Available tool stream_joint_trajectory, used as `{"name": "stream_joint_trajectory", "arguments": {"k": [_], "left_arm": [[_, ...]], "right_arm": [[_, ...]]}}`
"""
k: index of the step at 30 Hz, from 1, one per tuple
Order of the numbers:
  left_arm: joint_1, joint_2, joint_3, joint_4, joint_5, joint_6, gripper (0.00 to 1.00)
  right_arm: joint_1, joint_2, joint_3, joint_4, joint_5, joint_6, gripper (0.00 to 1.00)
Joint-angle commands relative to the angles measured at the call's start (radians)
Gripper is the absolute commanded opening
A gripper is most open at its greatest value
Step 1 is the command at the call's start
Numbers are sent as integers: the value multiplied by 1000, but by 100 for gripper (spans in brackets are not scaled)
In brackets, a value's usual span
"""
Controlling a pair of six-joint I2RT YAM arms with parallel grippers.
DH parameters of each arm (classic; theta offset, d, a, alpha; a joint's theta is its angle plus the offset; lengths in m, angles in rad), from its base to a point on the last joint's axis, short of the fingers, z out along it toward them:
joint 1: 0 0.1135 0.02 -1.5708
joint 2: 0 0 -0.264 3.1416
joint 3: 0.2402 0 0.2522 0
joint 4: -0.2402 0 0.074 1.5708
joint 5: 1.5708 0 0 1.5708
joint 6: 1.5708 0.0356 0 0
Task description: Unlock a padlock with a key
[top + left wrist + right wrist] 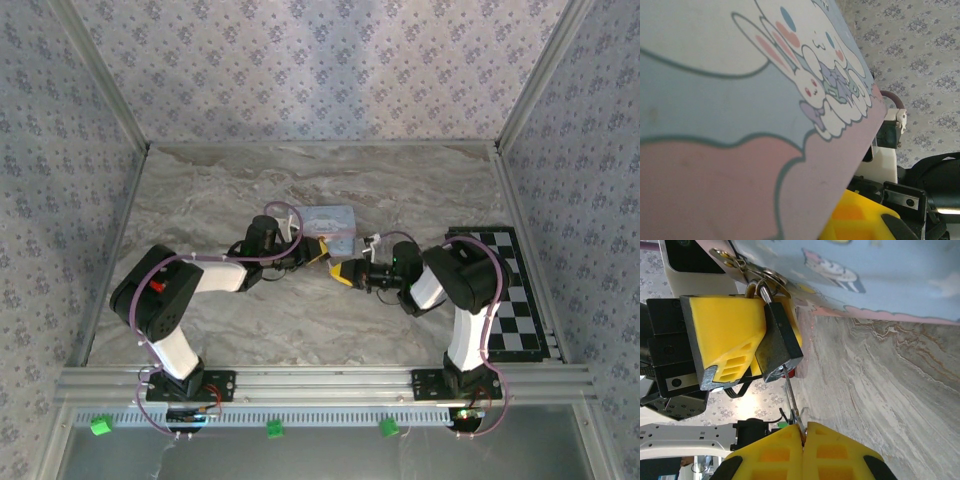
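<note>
- One padlock [777, 337], a dark block with a pale metal loop [760, 290], sits between my two grippers at mid-table, just beside the tin.
- My left gripper [318, 250] is clenched on it. One yellow finger [725, 335] presses its side, and the other peeks out behind it.
- One key [791, 400]: its thin shaft meets the padlock's bottom end. My right gripper [803, 435] is clamped tight on the other end.
- The loop's top meets a few small metal rings [747, 270]. I cannot tell whether it passes through them.
- One pale-blue tin [715, 100] carries a picture of white long-eared cartoon animals [815, 37] above a pink band.
- The table [890, 390] is grey marbled.
- One black-and-white checkerboard [510, 290] lies at the table's right edge.
- Three green blocks [274, 429] sit along the near rail.
</note>
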Motion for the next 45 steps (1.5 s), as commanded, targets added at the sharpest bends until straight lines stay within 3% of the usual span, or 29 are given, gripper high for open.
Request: {"name": "stream_joint_trajectory", "arguments": {"k": [1, 12, 45], "left_arm": [[-17, -22, 0, 47, 63, 12, 0], [-31, -23, 14, 46, 64, 15, 0], [-65, -9, 19, 42, 63, 50, 0]], "right_arm": [[-15, -15, 28, 28, 21, 17, 0], [14, -8, 53, 28, 41, 26, 0], [-50, 22, 85, 28, 91, -5, 0]]}}
